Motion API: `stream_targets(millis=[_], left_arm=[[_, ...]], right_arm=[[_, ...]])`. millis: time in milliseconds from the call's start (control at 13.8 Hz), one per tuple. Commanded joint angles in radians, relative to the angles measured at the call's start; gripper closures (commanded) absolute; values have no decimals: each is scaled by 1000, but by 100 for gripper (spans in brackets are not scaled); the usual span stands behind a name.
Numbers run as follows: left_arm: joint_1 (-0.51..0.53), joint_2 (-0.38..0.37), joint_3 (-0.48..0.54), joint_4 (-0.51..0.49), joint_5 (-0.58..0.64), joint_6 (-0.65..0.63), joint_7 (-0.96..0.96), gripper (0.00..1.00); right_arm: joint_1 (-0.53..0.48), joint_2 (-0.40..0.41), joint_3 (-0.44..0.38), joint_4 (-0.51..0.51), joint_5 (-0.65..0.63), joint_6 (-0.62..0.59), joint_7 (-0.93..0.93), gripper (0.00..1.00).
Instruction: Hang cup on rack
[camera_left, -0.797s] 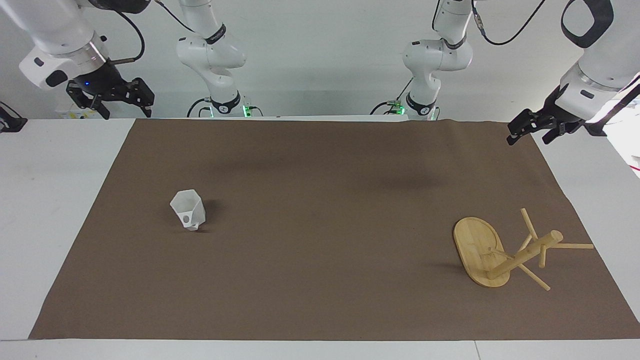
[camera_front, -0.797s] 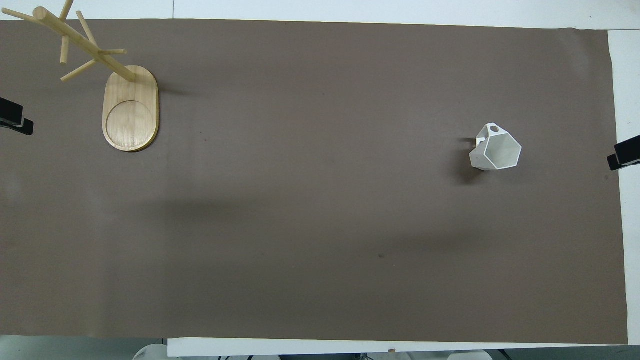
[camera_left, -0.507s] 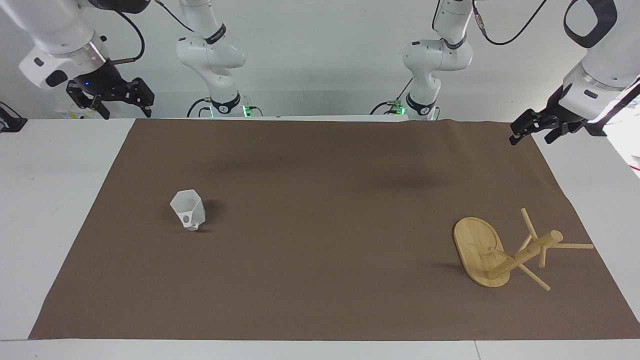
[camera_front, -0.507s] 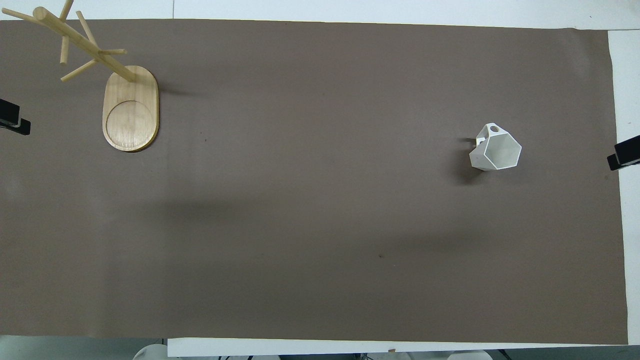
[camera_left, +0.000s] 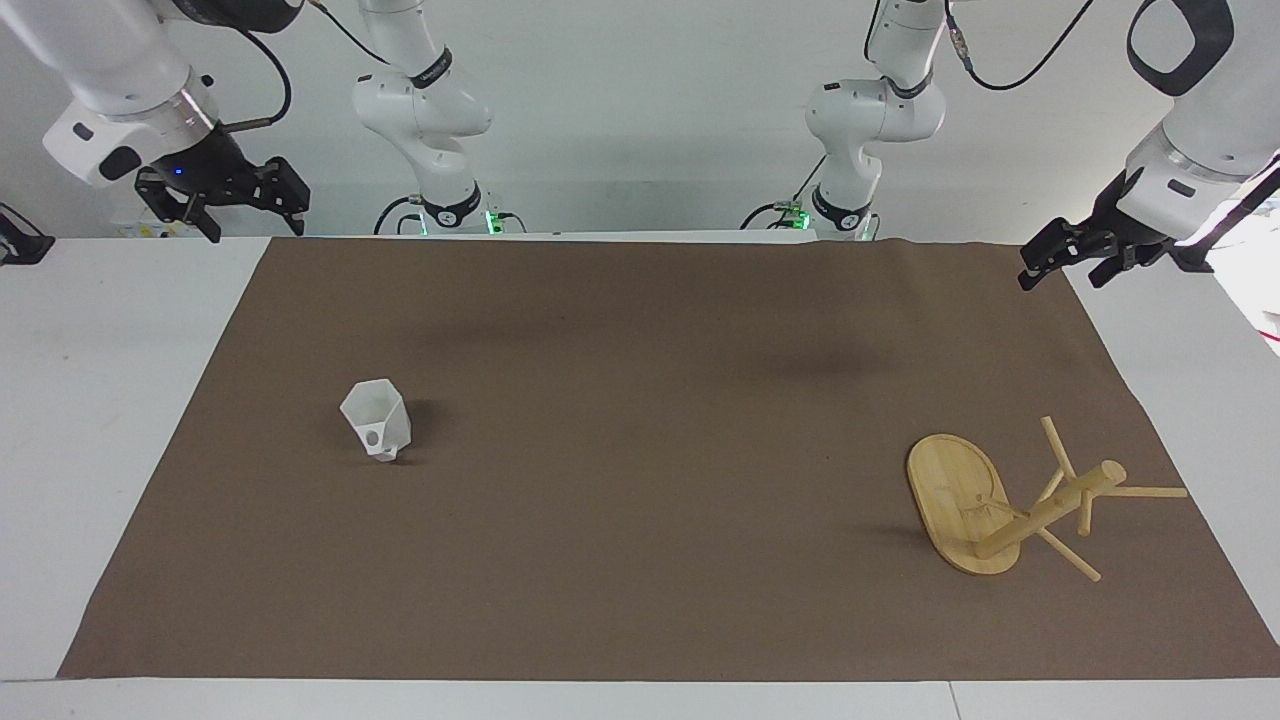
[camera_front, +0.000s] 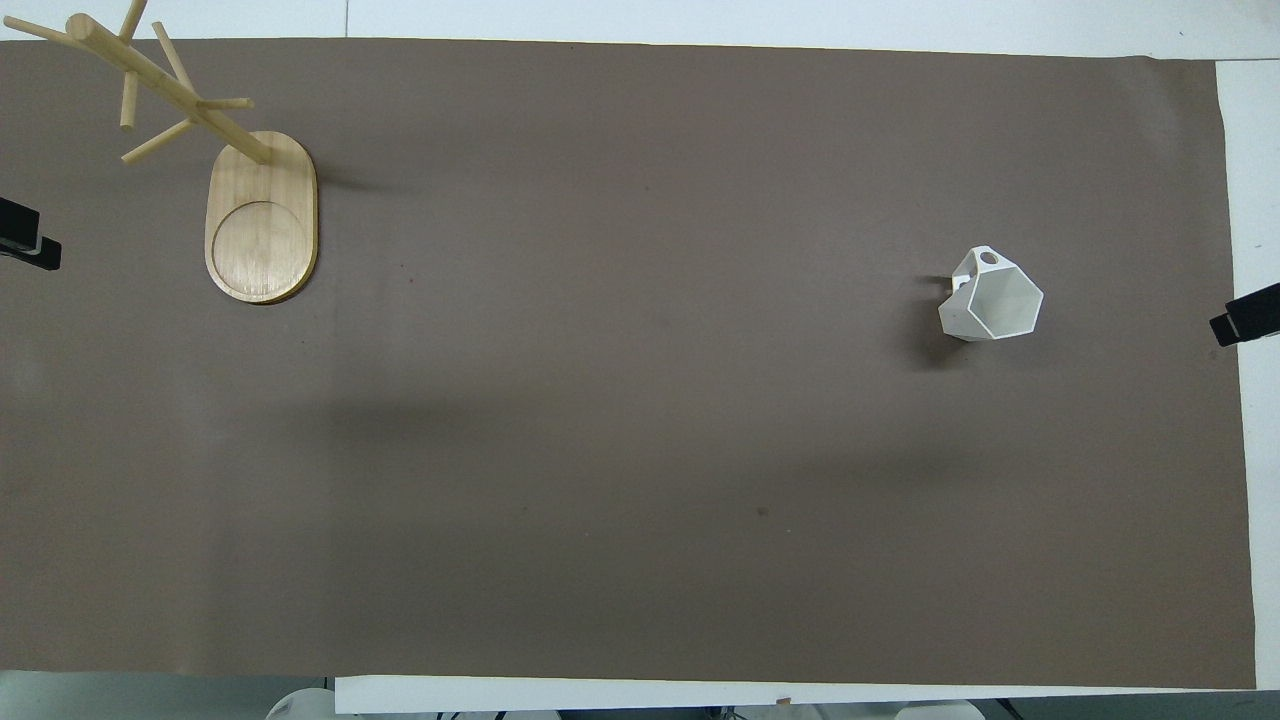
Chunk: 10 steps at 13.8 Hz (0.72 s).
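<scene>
Cup (camera_left: 377, 432) upright on brown mat (camera_left: 640, 600), well apart from rack (camera_left: 1010, 505), toward right arm's end. Right gripper (camera_left: 222, 205) and left gripper (camera_left: 1070, 258) raised above mat's corners, jaws wide, empty, ready for approach.

Non-task stuff on my side: brown mat (camera_left: 640, 560) lies flat over most of the white table (camera_left: 110, 420), with bare white strips showing at both ends and along the edge farthest from me. Mat has a slight ripple along its edge toward my left arm's end. Small dark speck on the mat (camera_front: 762, 512), nearer to me than the middle. Plain white wall (camera_left: 640, 110) at the back.
</scene>
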Motion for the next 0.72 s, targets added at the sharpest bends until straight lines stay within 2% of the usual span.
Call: stream_targets(millis=[0,217,362,507,652], left_arm=[[-1,-24,-1,-29,19,8,0,0],[-1,-24,-1,-29,19,8,0,0],[-1,-24,-1,-29,19,8,0,0],[-1,-24,-1,-29,19,8,0,0],[-1,-24,-1,-29,19,8,0,0]], right_arm=[[-130,36,2,-50,159,85,-351,1],[-277,203,2,-36,413,151,-828,1],[-355,326,2,-34,607,153,-1088,0],[-420,464,10,-24,750,128,-1313,0],[-463,605,14,-10,882,44,-1506,0]])
